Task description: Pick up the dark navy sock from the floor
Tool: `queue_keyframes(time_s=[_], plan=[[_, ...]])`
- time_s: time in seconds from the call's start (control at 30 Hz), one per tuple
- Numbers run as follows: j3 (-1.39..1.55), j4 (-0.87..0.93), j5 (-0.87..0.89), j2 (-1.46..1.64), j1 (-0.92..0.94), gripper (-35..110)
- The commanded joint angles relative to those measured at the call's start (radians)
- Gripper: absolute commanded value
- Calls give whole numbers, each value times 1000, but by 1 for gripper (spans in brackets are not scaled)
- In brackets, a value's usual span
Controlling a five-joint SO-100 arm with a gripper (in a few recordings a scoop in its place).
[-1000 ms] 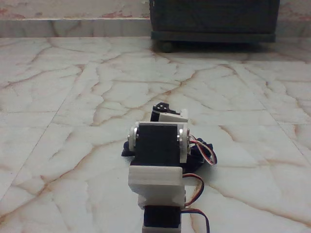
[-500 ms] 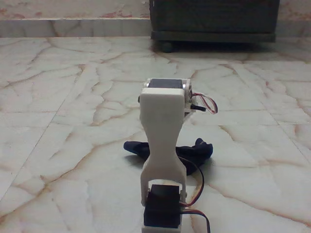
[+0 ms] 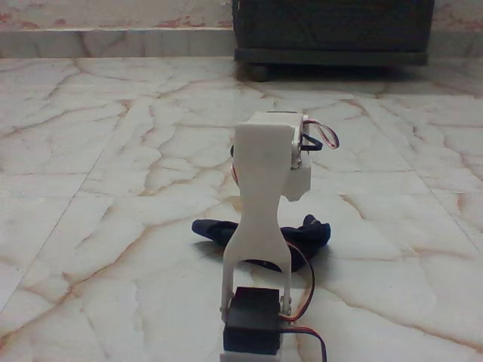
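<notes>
The dark navy sock (image 3: 310,234) lies crumpled on the glossy cream marble floor (image 3: 113,188), stretching left and right behind my arm. The arm (image 3: 266,173) is seen from behind. Its white link stands nearly upright over the sock's middle, with a black servo at the bottom and red and black wires on the right. That link hides whatever is in front of it, my fingers included. The sock rests flat on the tiles and both of its ends show.
A dark wooden cabinet (image 3: 332,30) on short feet stands at the back right against the wall's marble skirting (image 3: 113,41). Open floor spreads to the left, to the right and beyond the sock.
The arm has lifted from a folded, low pose over the sock to a nearly upright one. The sock has stayed on the floor, and more of it shows now.
</notes>
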Motion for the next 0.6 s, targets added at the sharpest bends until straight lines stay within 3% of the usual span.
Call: queue_keyframes(time_s=[0.0, 0.2, 0.57], plan=[[-101, 69, 55, -26, 0, 7], [-354, 334, 143, -230, 6, 7], [-692, 391, 190, -581, -12, 7]])
